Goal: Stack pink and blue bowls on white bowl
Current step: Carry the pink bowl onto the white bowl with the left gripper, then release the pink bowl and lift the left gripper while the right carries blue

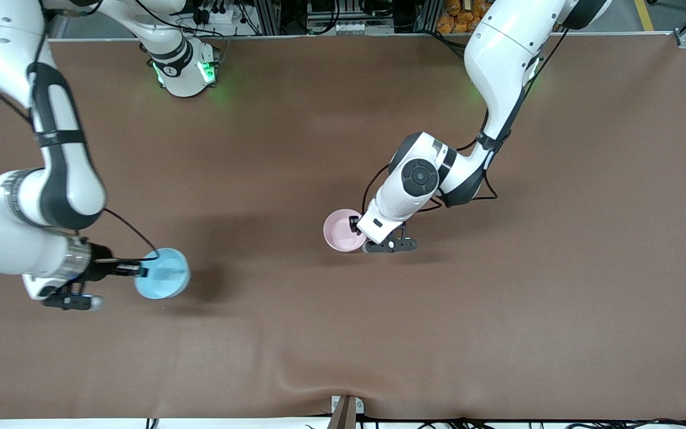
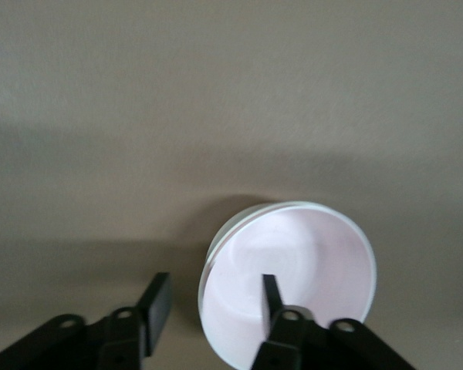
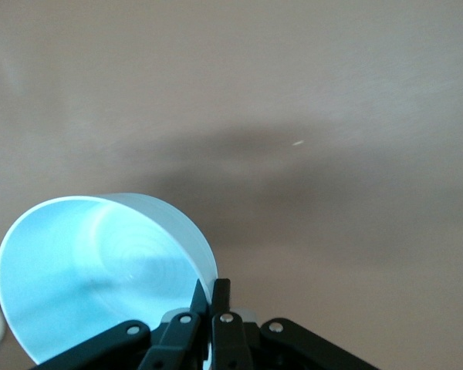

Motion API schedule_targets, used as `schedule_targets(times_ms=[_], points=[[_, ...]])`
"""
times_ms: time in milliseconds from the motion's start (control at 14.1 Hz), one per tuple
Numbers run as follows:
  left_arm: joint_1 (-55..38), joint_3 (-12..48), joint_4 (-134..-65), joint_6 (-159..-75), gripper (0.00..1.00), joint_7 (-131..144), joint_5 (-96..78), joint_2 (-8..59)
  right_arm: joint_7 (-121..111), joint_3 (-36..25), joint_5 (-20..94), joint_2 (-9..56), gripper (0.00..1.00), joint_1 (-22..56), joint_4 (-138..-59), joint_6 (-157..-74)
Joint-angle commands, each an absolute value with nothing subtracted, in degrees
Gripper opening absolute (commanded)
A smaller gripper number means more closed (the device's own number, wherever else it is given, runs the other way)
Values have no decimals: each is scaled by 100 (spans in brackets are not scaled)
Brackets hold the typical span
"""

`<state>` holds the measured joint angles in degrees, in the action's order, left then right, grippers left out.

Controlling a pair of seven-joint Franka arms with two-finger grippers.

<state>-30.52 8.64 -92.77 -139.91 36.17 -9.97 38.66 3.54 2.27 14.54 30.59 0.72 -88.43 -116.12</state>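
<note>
The pale pink bowl sits mid-table, and in the left wrist view it is nested in the white bowl, of which only a thin rim shows. My left gripper is open at the pink bowl's edge, one finger inside the bowl and one outside. My right gripper is shut on the rim of the sky-blue bowl and holds it tilted above the table toward the right arm's end. The wrist view shows the fingers pinching the blue wall.
The brown table cover is bare around both bowls. A small bracket stands at the table's edge nearest the front camera. Cables and racks line the edge by the arm bases.
</note>
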Motion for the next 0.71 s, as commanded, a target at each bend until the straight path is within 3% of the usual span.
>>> schedule_targets(times_ms=[0, 639], points=[[-2910, 782, -9316, -13774, 100, 3648, -1046, 3429, 1568, 176, 1538, 2813, 0, 744, -9035, -11610], [-1312, 800, -9272, -12385, 100, 2253, -334, 2418, 3075, 185, 1573, 2856, 0, 2002, -9035, -11803]])
